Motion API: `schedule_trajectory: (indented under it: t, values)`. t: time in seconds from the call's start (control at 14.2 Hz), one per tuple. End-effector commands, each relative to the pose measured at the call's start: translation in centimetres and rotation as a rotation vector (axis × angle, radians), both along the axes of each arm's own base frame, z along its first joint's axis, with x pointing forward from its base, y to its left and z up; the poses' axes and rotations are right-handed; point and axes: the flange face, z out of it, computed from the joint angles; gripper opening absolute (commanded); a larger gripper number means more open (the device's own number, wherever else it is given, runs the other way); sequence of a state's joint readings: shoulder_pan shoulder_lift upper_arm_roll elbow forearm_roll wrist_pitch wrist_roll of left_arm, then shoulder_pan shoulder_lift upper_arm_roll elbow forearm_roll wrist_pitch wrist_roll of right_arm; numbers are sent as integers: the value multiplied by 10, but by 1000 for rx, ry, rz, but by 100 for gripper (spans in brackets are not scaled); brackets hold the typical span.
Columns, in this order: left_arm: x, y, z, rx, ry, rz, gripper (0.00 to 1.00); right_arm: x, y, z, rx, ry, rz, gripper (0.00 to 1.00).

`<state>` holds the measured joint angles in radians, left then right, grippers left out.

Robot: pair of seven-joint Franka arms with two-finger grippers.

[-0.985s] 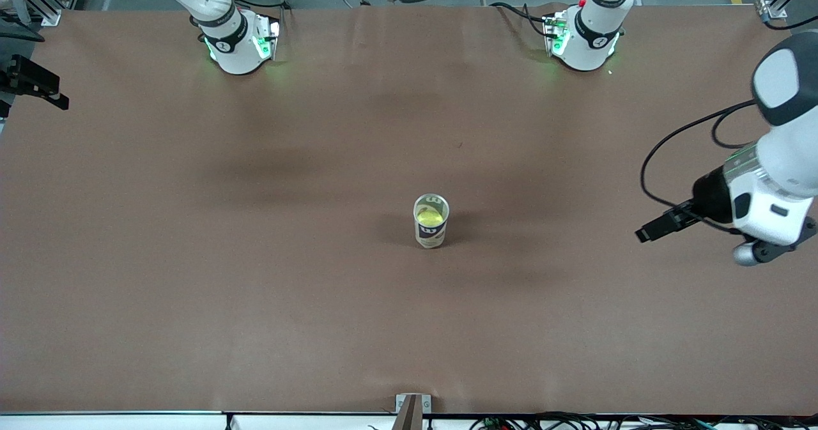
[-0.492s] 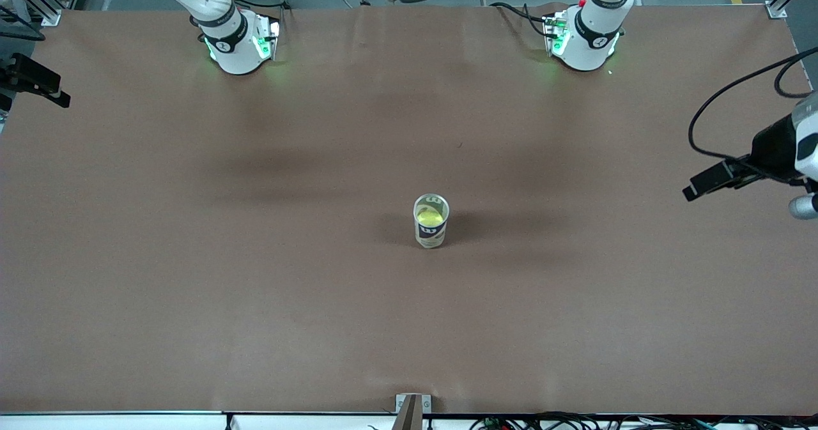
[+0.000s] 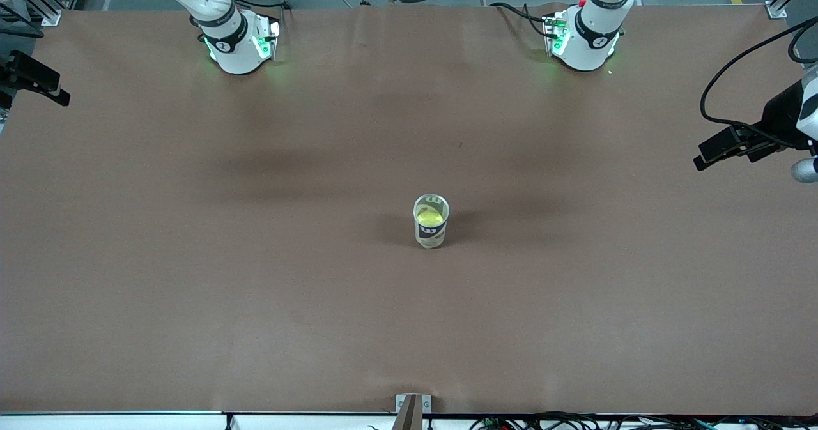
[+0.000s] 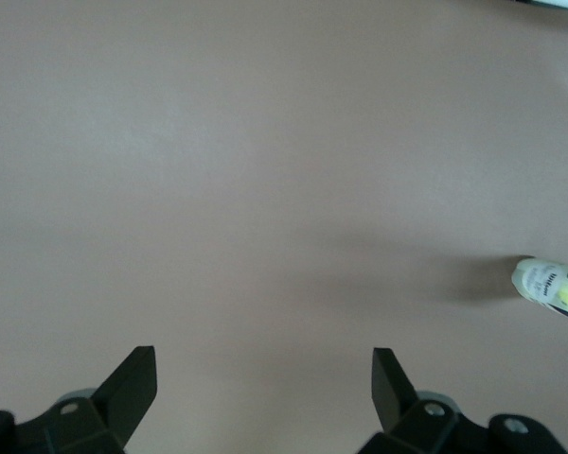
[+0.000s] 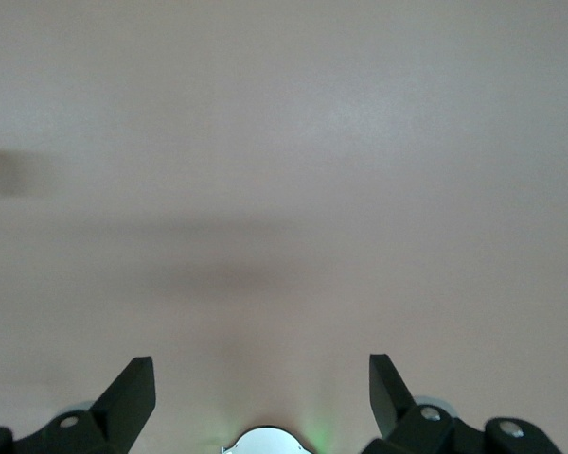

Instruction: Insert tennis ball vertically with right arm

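A can stands upright on the brown table, near its middle and somewhat toward the edge nearest the front camera. The tennis ball sits inside it, showing yellow through the open top. The left gripper hangs over bare table near the left arm's end, its fingers spread wide and holding nothing. The right gripper is over bare table too, near its own base, fingers wide apart and empty.

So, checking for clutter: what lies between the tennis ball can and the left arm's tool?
Nothing: bare brown table separates the upright clear can from the left tool, in the left wrist view.
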<state>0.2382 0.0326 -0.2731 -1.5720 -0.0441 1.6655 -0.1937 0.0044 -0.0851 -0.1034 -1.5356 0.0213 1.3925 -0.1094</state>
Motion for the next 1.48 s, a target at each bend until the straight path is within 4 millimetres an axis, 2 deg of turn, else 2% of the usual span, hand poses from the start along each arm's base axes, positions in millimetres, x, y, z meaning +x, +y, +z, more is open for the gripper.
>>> schedule_trajectory:
  t: [0.0,0.14,0.28,1.05,1.27,1.41]
  values:
    - [-21,3,-9,40,-36,-8,100,-8,3,5,15,-4,-10,100]
    - [-16,3,-11,32,-27,-2,100,-8,2,5,14,-4,-11,100]
    - [-4,4,-3,20,-39,-3,100,-9,-5,4,13,-2,-24,100]
    - [-5,0,7,27,-32,-60,100,-9,-2,4,5,-1,-16,100]
    - [-9,-8,14,39,-21,-75,100,-8,-2,4,4,0,-14,100]
    - [-9,-3,14,39,-17,-66,100,-8,-1,4,3,-1,-13,100]
